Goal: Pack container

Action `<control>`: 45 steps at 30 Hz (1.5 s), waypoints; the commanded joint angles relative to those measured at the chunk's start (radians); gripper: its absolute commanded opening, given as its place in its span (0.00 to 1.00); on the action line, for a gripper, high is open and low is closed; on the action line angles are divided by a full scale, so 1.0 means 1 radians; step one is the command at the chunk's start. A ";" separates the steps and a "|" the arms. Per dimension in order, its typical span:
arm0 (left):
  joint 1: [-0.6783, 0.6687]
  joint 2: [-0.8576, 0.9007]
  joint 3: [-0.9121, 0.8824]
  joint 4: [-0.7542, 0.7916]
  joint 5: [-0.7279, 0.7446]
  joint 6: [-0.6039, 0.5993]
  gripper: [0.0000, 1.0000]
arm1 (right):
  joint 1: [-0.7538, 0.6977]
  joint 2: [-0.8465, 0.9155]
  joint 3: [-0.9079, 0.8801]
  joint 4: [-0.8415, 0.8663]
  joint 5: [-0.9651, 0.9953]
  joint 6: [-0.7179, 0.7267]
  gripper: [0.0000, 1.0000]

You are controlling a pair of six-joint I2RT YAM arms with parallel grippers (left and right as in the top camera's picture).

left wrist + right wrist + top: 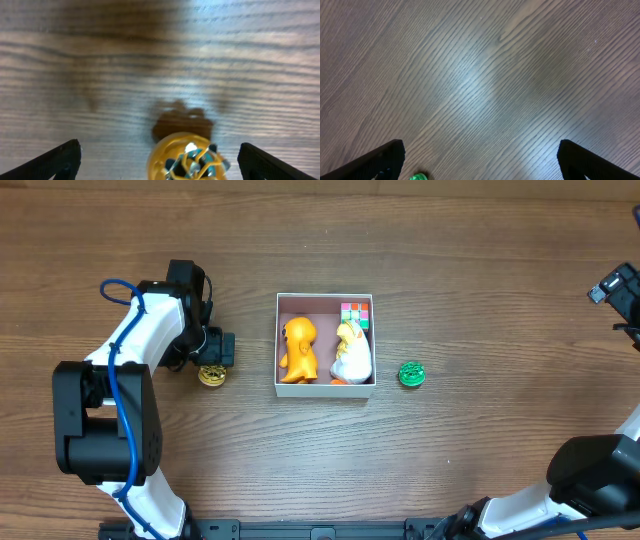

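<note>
The left gripper (220, 348) hangs to the left of the container (325, 296) with its jaws spread wide and nothing between them pinched. In the left wrist view its two black fingers (60, 161) stand far apart at the bottom corners, and a round gold toy (186, 157) sits on the wood between them, touching neither. From overhead that gold toy (211, 375) lies near the container's left wall, just below the left gripper. The container, a shallow square box with white walls and a pinkish-brown floor, sits on the wooden table (450, 250) at the middle of the overhead view. Inside it an orange toy figure (297, 350) lies along the left side, a white figure (352, 356) lies along the right side, and a small multicoloured cube (355, 314) fills the far right corner. A round green toy (411, 374) rests on the wood just beside the container's right wall. The right gripper (480, 162) is well to the right of the container, its jaws also spread wide over bare wood, holding nothing.
</note>
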State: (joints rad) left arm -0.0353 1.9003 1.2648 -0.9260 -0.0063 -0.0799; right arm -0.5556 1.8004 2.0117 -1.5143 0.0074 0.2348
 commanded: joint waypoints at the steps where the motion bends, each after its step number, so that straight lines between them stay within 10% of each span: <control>1: 0.002 0.009 -0.002 0.013 0.041 -0.010 1.00 | -0.001 -0.005 0.002 0.003 0.005 0.004 1.00; 45: 0.002 0.009 -0.002 -0.068 0.059 0.080 1.00 | -0.001 -0.005 0.002 0.003 0.005 0.004 1.00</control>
State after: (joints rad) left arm -0.0353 1.9007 1.2648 -0.9977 0.0341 -0.0284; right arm -0.5556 1.8004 2.0117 -1.5143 0.0074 0.2352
